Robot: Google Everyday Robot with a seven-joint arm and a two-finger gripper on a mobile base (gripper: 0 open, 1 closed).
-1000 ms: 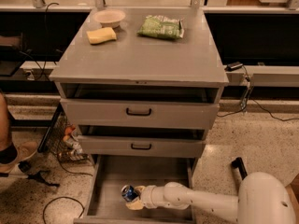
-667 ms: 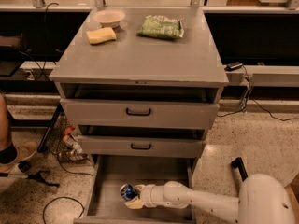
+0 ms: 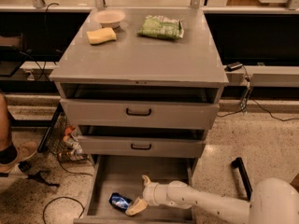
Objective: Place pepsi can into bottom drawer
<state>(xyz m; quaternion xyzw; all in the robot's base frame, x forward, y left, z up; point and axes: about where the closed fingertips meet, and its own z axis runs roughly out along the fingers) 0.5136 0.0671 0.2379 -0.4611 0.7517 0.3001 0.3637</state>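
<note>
gripper [image 3: 137,194]: you had it inside the bottom drawer [image 3: 163,168], cream fingers spread, holding nothing.
pepsi can [image 3: 120,201]: glossy blue cylinder lay sideways on smooth grey metal floor, by the lower finger.

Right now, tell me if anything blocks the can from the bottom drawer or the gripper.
Nothing visible does. The can already lies on the bottom drawer floor; the open gripper is inside the drawer just right of it, nothing between them.
</note>
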